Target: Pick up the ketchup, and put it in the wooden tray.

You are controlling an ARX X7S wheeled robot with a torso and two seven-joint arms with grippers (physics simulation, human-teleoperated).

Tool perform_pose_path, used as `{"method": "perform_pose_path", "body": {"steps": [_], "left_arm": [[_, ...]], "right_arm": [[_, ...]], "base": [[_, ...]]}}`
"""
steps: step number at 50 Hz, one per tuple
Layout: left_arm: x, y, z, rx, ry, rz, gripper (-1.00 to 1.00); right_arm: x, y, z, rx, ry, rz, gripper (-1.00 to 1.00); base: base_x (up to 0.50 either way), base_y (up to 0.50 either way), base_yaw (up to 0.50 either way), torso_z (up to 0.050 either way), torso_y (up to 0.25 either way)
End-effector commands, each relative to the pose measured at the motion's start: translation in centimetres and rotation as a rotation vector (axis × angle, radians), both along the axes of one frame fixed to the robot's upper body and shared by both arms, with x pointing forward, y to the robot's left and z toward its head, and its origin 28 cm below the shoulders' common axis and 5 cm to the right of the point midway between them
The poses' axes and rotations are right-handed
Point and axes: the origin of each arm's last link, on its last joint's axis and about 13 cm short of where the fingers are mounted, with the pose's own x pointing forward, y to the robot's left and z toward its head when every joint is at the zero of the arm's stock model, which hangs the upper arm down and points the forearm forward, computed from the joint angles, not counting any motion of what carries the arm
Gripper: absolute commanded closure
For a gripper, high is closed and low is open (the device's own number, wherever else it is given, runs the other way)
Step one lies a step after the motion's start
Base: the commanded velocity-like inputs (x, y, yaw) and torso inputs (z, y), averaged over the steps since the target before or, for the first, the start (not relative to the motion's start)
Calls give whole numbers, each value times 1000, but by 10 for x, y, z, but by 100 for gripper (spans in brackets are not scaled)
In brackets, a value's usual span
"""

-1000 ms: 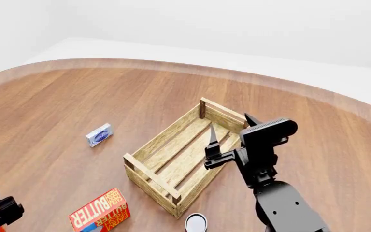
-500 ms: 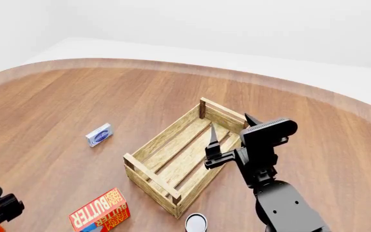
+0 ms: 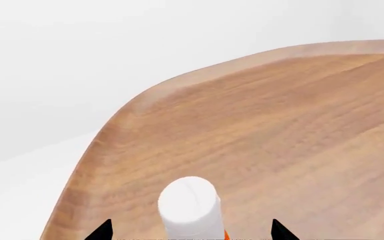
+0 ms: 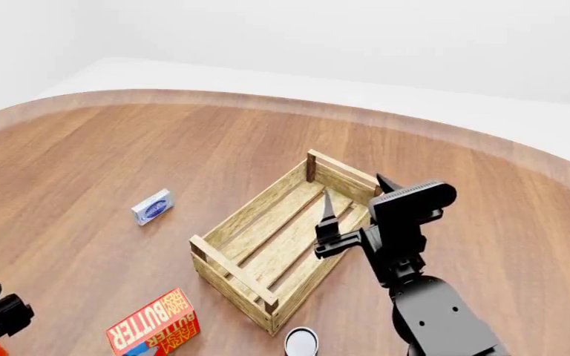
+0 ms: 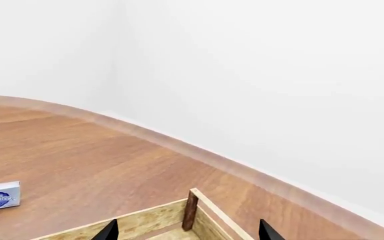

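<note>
Ketchup point(image 3: 190, 210) cap centred between left gripper's point(image 3: 190, 231) spread jaws

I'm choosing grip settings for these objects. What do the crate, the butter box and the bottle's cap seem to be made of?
The wooden tray looks like pale unfinished wood: visible grain, separate slats, matte. The butter box seems printed cardboard, with flat faces and sharp edges. The ketchup cap looks like smooth white plastic, though a render leaves that open.

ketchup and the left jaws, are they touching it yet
Cannot tell. In the left wrist view the ketchup cap stands between the left gripper tips with table showing either side, but the frame edge cuts off any contact lower down.
</note>
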Motion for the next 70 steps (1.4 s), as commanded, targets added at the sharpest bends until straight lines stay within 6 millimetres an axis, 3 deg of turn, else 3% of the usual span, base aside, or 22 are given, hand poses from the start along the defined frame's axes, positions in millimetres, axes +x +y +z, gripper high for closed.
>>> {"method": "perform_pose_path", "body": {"steps": [1,13,14,32,41,46,53,62,70], "left_arm": [[6,5,-7,-15,15,28,-100],[17,8,-13,-28,23,27,-100],[19,8,-13,-28,22,25,100],[58,10,4,-8,-63,-28,100],[63,3,40,40,-158,-133,100],[69,-5,72,67,-229,-208,100],[85,-18,102,88,-276,-313,100],[119,-43,124,91,-284,-471,100],[143,-70,132,83,-265,-616,100]], "right_arm": [[1,0,0,2,0,-4,-100],[0,-1,1,2,-2,-8,-100],[0,-1,1,2,-3,-8,-100],[1,-1,1,2,-1,-12,-100],[1,-3,5,7,-11,-16,-100],[3,-4,12,15,-28,-24,-100],[4,-9,21,22,-52,-46,-100],[3,-20,32,33,-82,-96,-100],[0,-29,39,47,-98,-147,-100]], "base": [[0,0,0,0,0],[0,0,0,0,0],[0,0,0,0,0],[0,0,0,0,0],[0,0,0,0,0],[0,0,0,0,2],[0,0,0,0,0],[0,0,0,0,0],[0,0,0,0,0]]}}
